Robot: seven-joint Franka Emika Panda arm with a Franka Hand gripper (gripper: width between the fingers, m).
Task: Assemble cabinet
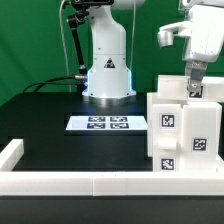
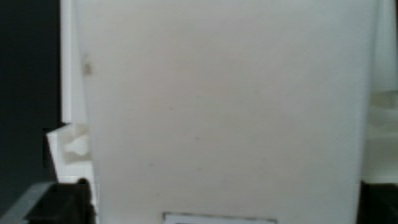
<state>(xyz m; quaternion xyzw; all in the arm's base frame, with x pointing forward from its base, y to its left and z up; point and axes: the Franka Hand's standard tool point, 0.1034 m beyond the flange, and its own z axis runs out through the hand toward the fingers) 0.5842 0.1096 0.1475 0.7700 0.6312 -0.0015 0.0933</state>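
The white cabinet body (image 1: pixel 185 135) stands at the exterior view's right, with black-and-white tags on its front faces. My gripper (image 1: pixel 195 90) comes straight down onto its top. In the wrist view a broad, blurred white cabinet panel (image 2: pixel 222 110) fills the space between my two dark fingertips (image 2: pixel 64 205), and its edges reach both of them. The jaws are open around this panel. A tag's edge (image 2: pixel 214 217) shows low on the panel. Small white parts (image 2: pixel 68 150) peek out beside it.
The marker board (image 1: pixel 106 123) lies on the black table mid-scene. The arm's white base (image 1: pixel 107 75) stands behind it. A low white border rail (image 1: pixel 60 184) runs along the front and turns up at the exterior view's left (image 1: pixel 10 153).
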